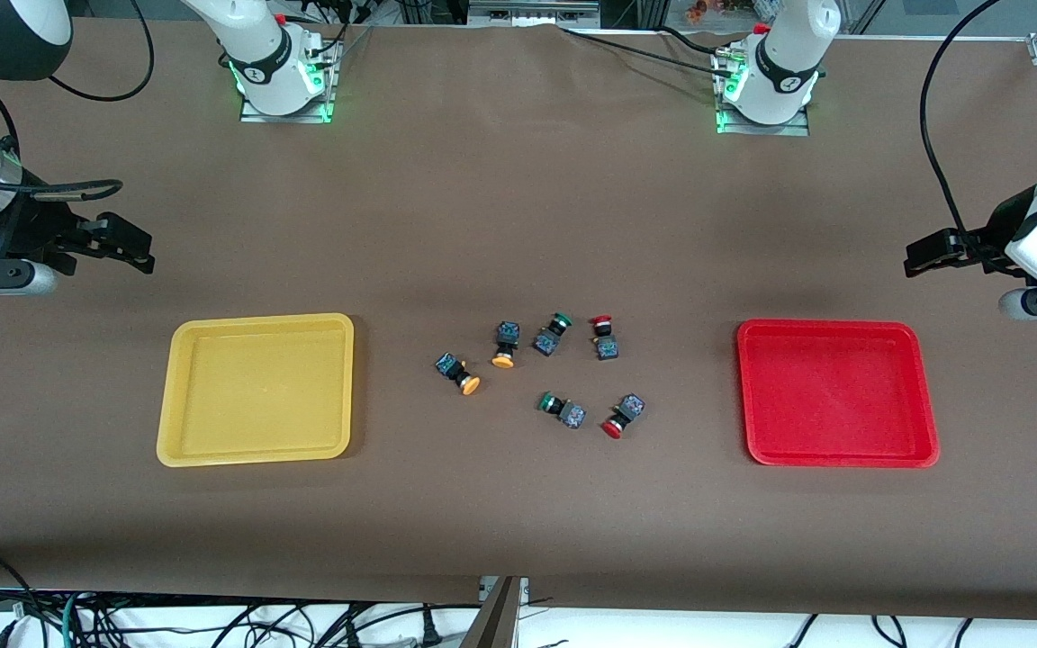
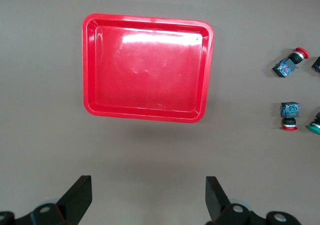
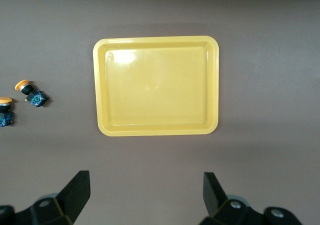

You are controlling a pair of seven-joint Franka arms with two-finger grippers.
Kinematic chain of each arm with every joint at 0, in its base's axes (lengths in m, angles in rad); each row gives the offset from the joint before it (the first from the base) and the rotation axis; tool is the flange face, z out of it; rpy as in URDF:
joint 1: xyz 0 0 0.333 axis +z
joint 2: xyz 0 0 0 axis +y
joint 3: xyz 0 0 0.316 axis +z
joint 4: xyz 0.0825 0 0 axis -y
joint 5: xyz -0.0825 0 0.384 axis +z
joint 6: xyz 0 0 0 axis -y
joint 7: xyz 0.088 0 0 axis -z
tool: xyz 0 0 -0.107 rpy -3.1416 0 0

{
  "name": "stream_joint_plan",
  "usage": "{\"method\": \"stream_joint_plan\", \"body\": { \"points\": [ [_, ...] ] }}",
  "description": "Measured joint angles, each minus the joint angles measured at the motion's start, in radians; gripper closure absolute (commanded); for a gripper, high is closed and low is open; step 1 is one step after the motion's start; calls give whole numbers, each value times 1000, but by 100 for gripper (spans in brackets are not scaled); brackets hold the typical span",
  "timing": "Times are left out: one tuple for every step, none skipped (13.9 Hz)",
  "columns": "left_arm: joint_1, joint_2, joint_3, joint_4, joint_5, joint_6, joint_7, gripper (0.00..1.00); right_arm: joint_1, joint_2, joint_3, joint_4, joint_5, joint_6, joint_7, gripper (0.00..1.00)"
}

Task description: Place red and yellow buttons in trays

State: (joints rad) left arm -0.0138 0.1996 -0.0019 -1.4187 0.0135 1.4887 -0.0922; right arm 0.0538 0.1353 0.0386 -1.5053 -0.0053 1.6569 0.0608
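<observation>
Two yellow-capped buttons (image 1: 459, 373) (image 1: 505, 344) and two red-capped buttons (image 1: 605, 337) (image 1: 624, 416) lie loose in a cluster at the middle of the table. The yellow tray (image 1: 255, 319) sits toward the right arm's end and the red tray (image 1: 829, 326) toward the left arm's end; both hold nothing. My left gripper (image 1: 924, 255) hangs open over bare table beside the red tray (image 2: 147, 67). My right gripper (image 1: 127, 247) hangs open over bare table beside the yellow tray (image 3: 157, 85). Nothing is between either pair of fingers.
Two green-capped switches (image 1: 552, 333) (image 1: 562, 409) lie mixed in with the cluster. Brown table cloth covers the whole surface. Cables hang below the table edge nearest the front camera.
</observation>
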Motion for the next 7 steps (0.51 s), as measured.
{"method": "stream_joint_plan", "body": {
  "points": [
    [0,2,0,0,0,0,0,0,0,0,0,0,0,0,0,0],
    [0,4,0,0,0,0,0,0,2,0,2,0,0,0,0,0],
    [-1,7,-1,0,0,0,0,0,2,0,4,0,0,0,0,0],
    [-4,10,-4,0,0,0,1,0,3,0,5,0,0,0,0,0],
    [-13,13,-7,0,0,0,1,0,3,0,4,0,0,0,0,0],
    [-28,17,-9,1,0,0,1,0,3,0,4,0,0,0,0,0],
    [-49,27,-12,1,0,0,-1,0,2,0,4,0,0,0,0,0]
  ]
}}
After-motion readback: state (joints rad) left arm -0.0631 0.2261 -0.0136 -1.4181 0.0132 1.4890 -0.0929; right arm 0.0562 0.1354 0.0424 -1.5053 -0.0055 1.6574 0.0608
